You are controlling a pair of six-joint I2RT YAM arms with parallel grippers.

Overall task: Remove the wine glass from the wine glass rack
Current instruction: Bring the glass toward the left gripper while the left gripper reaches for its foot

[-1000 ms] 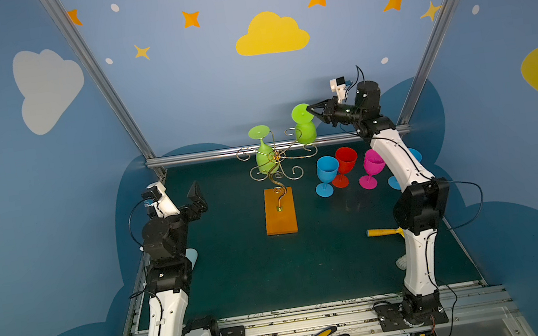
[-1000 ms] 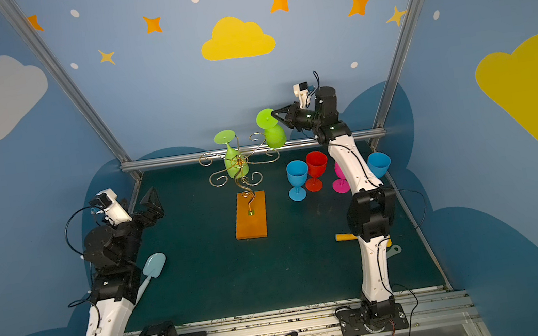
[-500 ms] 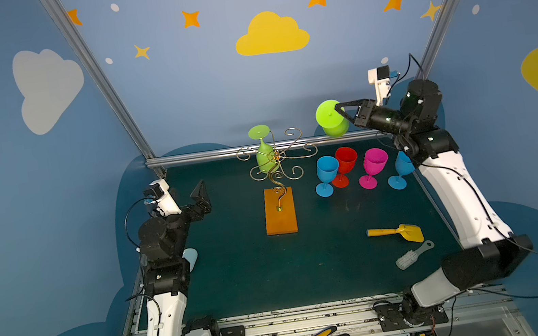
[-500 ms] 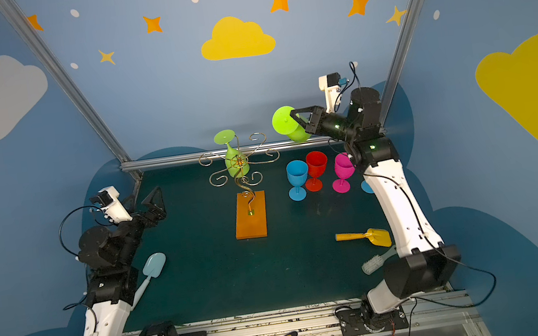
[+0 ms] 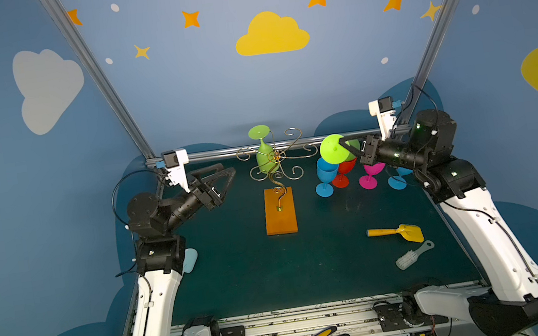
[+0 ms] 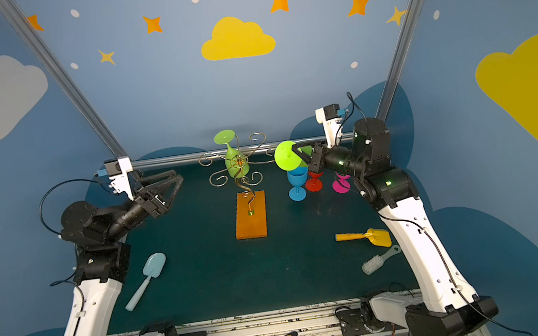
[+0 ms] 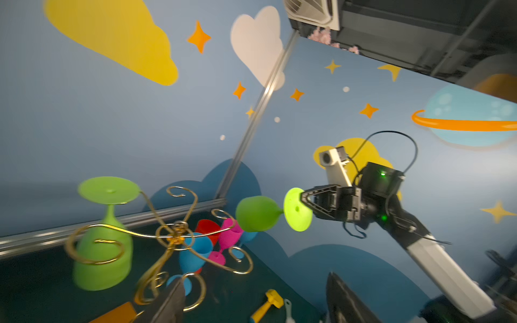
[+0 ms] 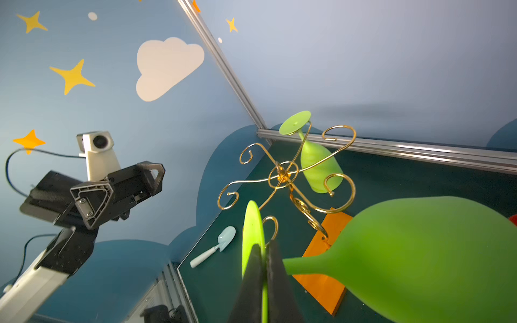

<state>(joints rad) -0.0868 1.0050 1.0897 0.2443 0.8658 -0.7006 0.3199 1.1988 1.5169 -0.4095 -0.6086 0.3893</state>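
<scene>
Above the mat [image 5: 240,280], our right gripper [image 5: 342,142] pinched the glass [image 7: 257,214] by its foot alone; we feared it slipping onto the blue glass [image 5: 327,171] below. On the left gripper [image 5: 228,168] the jaws stood spread.

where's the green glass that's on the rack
In both top views the green wine glass hangs upside down on the wine glass rack, at its back left.

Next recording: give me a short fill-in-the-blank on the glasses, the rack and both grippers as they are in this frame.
1. The right gripper pinches the foot of a ____ wine glass.
2. The wine glass rack carries exactly ____ hanging glass.
3. The left gripper has open fingers that hold ____.

Missing words: green; one; nothing.
</scene>
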